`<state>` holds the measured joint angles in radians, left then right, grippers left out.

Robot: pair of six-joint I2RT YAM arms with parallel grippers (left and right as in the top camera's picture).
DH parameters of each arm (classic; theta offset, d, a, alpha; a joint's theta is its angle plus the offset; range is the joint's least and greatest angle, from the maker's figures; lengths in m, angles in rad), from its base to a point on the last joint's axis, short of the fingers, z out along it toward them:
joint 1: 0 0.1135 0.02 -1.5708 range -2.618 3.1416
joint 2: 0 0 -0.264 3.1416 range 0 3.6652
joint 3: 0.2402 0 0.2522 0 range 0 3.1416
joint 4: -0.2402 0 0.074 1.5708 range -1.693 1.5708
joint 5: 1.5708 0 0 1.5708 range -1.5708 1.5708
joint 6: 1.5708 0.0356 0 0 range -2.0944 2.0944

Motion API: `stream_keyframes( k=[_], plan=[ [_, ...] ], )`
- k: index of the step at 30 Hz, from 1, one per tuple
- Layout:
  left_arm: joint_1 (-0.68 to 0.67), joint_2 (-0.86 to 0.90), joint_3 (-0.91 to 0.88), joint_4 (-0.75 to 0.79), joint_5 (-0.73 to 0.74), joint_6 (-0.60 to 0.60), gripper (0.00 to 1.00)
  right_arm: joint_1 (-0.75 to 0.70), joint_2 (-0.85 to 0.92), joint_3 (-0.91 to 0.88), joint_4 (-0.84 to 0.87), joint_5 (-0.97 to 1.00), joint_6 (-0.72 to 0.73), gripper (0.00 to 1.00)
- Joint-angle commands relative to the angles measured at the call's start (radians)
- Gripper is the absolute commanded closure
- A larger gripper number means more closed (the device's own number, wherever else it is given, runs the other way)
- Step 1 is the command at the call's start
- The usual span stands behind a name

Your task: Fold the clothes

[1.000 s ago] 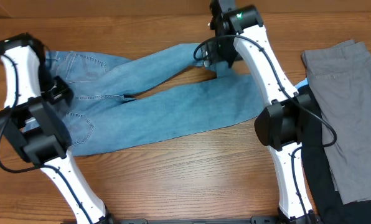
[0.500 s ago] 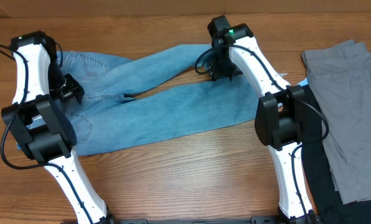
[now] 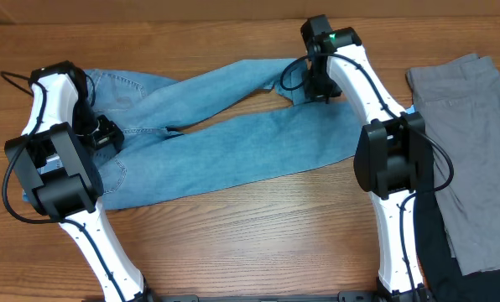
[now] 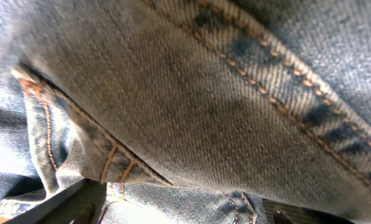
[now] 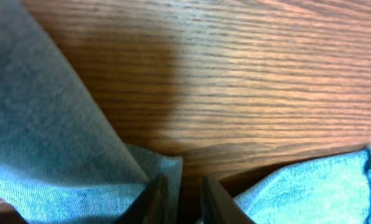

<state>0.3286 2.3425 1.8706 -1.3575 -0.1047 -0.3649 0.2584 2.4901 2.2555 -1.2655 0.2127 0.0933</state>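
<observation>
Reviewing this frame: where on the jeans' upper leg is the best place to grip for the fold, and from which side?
Grip the upper leg's hem corner, coming down on it from the right end. The jeans lie flat on the table, so only that free edge gives a lip to pinch. The right gripper sits right at it.

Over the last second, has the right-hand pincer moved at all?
Yes. Seen from overhead, the right pincer has shifted sideways toward the grey garment, which has not moved, while staying at the leg end of the jeans.
</observation>
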Motion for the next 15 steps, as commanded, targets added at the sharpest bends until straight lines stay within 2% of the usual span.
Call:
stream_keyframes(
  k=[1,4,5,6,7,8,15],
  plan=[
    [0.006,0.008,-0.01,0.013,0.008,0.006,0.16,0.026,-0.027,0.023,-0.009,-0.039,0.011,0.75],
    [0.008,0.008,-0.011,0.021,-0.003,0.006,0.16,0.058,-0.035,0.116,-0.056,-0.038,0.011,0.62],
    [0.009,0.008,-0.012,0.022,-0.008,0.006,0.17,0.068,-0.039,0.154,-0.075,-0.038,0.011,0.37],
    [0.01,0.008,-0.013,0.024,-0.006,0.005,0.17,0.077,-0.041,0.185,-0.092,-0.038,0.011,0.16],
    [0.01,0.008,-0.016,0.026,-0.006,0.005,0.17,0.086,-0.043,0.219,-0.109,-0.039,0.012,0.06],
    [0.01,0.008,-0.018,0.027,-0.006,0.005,0.17,0.095,-0.043,0.243,-0.124,-0.039,0.012,0.01],
    [0.011,0.008,-0.019,0.026,-0.006,0.006,0.16,0.131,-0.038,0.24,-0.134,-0.116,0.012,0.0]
  ],
)
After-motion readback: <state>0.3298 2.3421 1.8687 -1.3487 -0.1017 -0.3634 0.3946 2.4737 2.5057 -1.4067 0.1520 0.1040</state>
